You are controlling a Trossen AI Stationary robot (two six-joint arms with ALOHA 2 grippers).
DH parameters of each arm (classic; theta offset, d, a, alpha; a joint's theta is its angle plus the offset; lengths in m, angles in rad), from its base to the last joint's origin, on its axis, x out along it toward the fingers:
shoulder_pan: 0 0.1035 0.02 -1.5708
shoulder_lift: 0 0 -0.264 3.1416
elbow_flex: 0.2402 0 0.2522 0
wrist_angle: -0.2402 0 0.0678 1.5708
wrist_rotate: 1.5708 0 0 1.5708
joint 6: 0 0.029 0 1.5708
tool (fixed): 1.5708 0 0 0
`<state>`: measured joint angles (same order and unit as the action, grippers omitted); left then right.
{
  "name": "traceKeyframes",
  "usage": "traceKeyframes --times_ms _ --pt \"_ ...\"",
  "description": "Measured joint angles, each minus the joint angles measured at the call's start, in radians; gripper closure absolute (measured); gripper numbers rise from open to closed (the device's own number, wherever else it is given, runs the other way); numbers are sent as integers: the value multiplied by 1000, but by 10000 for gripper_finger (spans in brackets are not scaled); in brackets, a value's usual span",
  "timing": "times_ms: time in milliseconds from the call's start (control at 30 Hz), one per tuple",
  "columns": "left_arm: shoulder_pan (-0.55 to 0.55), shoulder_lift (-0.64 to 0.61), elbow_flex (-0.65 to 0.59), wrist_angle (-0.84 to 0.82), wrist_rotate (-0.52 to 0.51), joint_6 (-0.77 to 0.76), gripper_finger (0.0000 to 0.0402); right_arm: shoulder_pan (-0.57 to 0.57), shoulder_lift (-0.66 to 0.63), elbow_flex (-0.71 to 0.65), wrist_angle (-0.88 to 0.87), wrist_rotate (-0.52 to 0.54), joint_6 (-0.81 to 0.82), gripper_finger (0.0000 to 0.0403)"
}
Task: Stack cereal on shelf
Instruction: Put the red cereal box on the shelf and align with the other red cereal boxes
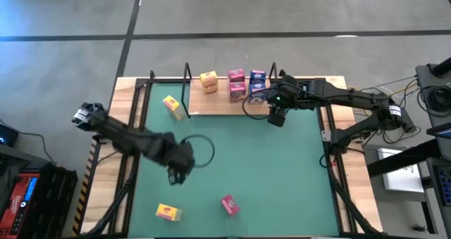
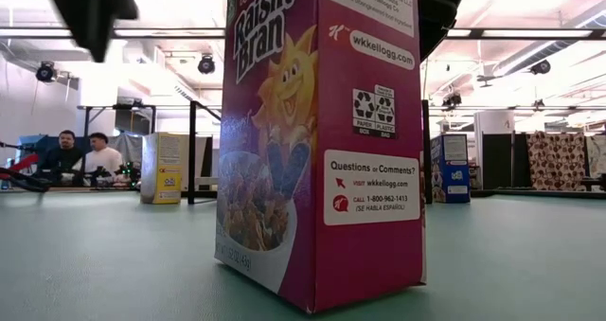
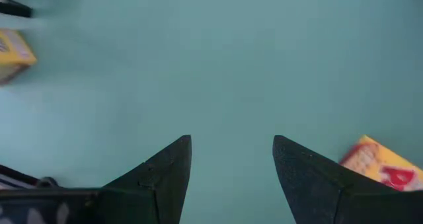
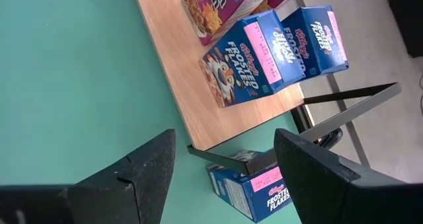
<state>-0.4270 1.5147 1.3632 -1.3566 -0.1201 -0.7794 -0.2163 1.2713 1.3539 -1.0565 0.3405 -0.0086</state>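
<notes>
- Left end effector (image 1: 181,170): released and empty above the bare green desk (image 1: 282,175), probably heading for the yellow box (image 1: 168,212) near the front edge.
- Pink box (image 1: 230,205): loose just right of it, also waiting.
- Shelf (image 1: 218,103): carries yellow, pink and blue boxes grouped by colour.
- Right end effector (image 1: 275,117): released, empty, at the shelf's right end beside the blue boxes (image 4: 264,52).

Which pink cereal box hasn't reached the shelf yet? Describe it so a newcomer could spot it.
On the green table, look away from the wooden shelf toward the opposite, near edge. There a pink box stands alone, right of a yellow box. It is the only pink one off the shelf.
</notes>
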Motion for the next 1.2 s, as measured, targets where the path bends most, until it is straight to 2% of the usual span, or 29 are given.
traceKeyframes --times_ms 167,333,500,700,1000,1200 --pt "-73 35 -2 77 -80 -14 206 0 0 0 0 0 0 158" --pt "-74 68 9 270 -91 194 206 0 0 0 0 0 -1 158" --pt "-69 108 34 343 -135 402 206 0 0 0 0 0 -1 158" --pt "-55 156 52 453 -152 529 206 0 0 0 0 0 -1 158" --pt "-59 194 64 502 -124 648 206 0 0 0 0 0 -1 158" --pt "-62 194 66 572 -25 740 205 0 0 0 0 0 0 158"
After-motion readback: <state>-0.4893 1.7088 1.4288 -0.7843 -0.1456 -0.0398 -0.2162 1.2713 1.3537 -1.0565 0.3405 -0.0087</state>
